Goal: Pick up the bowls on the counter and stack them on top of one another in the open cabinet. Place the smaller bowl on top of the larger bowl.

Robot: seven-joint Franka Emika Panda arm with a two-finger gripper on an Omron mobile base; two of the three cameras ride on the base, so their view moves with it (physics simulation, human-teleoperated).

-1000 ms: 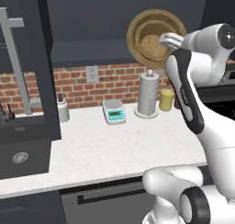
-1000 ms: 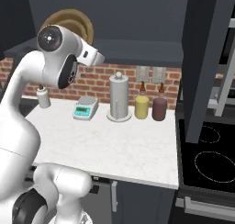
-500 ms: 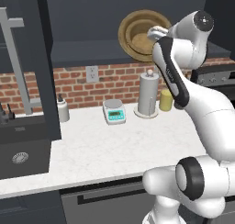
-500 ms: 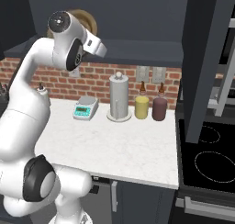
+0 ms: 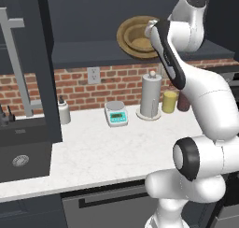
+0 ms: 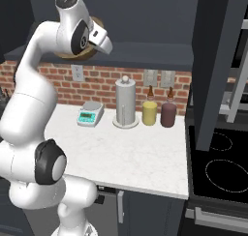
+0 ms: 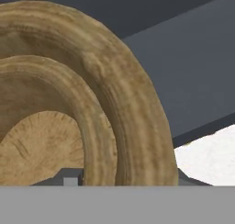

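Gripper (image 5: 151, 32), jaws clamped on the rim of the larger bowl (image 5: 135, 37) with the smaller bowl (image 7: 41, 140) apparently nested inside, has carried it further left over the cabinet shelf (image 5: 84, 59), so placement looks close.

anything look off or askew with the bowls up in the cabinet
Yes. The larger bowl, with the smaller bowl nested inside it, is tipped up in the cabinet, openings facing outward rather than sitting flat on the shelf. The gripper is at their rim. Nothing looks spilled or damaged.
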